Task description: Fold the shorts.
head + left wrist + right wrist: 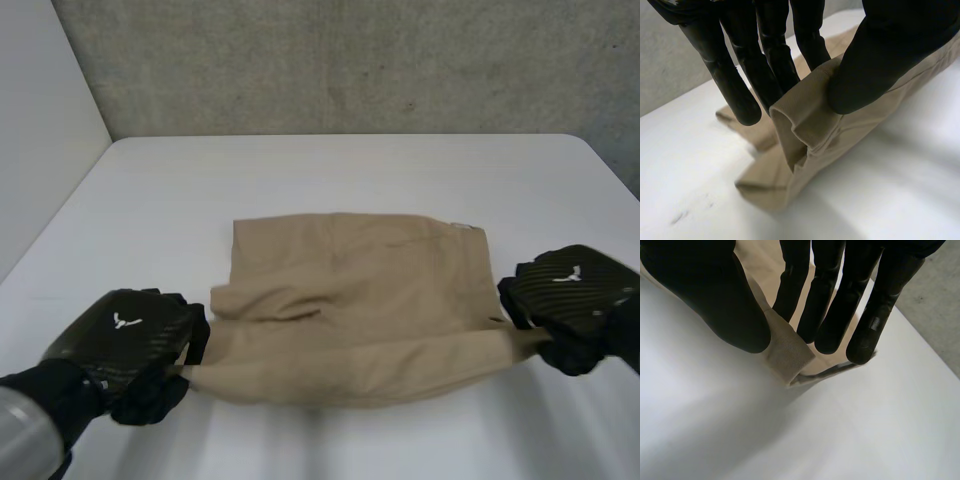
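Tan shorts (360,300) lie across the middle of the white table (330,170), with the near edge lifted and stretched between my two hands. My left hand (125,340) is at the near left corner; in its wrist view the thumb (875,70) pinches a rolled fold of the shorts (805,130) against the fingers (770,65). At the near right corner is my right hand (570,300). Its thumb (725,305) and fingers (835,315) pinch a small corner of the cloth (787,352).
A grey wall (350,60) stands behind the table's far edge. Bare white tabletop surrounds the shorts on all sides. A pale wall panel (40,120) lies to the far left.
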Tool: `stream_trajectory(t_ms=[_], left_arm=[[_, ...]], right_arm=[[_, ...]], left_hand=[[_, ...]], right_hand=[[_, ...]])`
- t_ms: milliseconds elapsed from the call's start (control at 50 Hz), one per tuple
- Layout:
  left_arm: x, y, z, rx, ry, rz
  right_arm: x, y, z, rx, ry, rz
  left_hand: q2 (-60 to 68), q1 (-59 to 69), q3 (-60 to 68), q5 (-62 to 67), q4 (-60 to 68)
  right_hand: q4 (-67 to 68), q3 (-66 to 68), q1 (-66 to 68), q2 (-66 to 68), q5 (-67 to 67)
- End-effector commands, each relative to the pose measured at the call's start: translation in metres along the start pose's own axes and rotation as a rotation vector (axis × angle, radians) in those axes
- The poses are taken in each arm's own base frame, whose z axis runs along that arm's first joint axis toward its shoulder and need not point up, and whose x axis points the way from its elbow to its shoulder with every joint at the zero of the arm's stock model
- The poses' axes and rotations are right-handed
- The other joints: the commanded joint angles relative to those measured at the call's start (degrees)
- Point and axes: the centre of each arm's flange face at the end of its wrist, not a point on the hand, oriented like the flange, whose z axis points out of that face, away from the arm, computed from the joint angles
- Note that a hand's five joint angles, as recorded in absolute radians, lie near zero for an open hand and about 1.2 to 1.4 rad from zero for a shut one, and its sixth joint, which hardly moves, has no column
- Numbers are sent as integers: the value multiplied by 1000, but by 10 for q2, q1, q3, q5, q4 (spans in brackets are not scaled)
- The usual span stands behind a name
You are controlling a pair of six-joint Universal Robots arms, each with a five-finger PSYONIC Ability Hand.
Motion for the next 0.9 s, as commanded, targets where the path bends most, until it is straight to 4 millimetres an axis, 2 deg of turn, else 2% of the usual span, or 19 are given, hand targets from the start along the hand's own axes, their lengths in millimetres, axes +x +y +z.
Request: stream_trajectory(t_ms=[20,40,100,160,180,220,240,280,320,340,400,480,580,600,720,900], left_arm=[[-12,-18,-8,66,-10,-21],[-28,-11,17,58,-41,-42],[-35,1,48,16,-30,-57],[-40,8,69,-7,-22,-60],[-42,8,82,-6,-14,-57],[-44,6,97,0,-6,-49],[-45,6,107,1,-3,-44],[-48,2,130,11,-5,-32],[-53,-2,145,21,-25,-23],[-59,-8,160,37,-52,-16],[-65,-15,181,52,-89,-3],[-62,-21,223,78,-102,22],[-67,-19,256,105,-119,32],[-68,-20,261,117,-121,34],[-72,-17,297,214,-167,129],[-62,6,321,215,-191,229]], right_arm=[[4,-5,-12,17,-19,-14],[6,7,3,-23,-50,22],[10,20,33,-59,-80,45],[18,27,56,-61,-57,49],[21,27,61,-58,-48,49],[25,27,71,-52,-34,61],[29,27,82,-51,-24,91],[31,25,93,-47,-14,112],[33,20,108,-28,8,120],[33,17,112,-18,18,115],[35,8,130,18,70,90],[40,5,155,62,138,69],[34,-2,176,115,154,67],[38,0,186,118,180,73],[49,5,206,109,307,63],[45,19,232,109,313,63]], left_hand=[[114,155,119,134,116],[114,155,119,134,116],[114,155,119,134,116],[114,155,119,134,116],[114,155,119,134,116],[114,155,119,134,116],[114,155,119,134,116],[114,155,119,134,116],[114,155,119,134,116],[114,155,119,134,116],[114,155,119,134,116],[114,155,119,134,116],[114,155,119,134,116],[114,155,119,134,116],[114,155,119,134,116],[114,155,119,134,116]], right_hand=[[119,125,293,127,147],[119,125,293,127,147],[119,125,293,127,147],[119,125,293,127,147],[119,125,293,127,147],[119,125,293,127,147],[119,125,293,127,147],[119,125,293,127,147],[119,125,293,127,147],[119,125,293,127,147],[119,125,293,127,147],[119,125,293,127,147],[119,125,293,127,147],[119,125,293,127,147],[119,125,293,127,147],[119,125,293,127,147]])
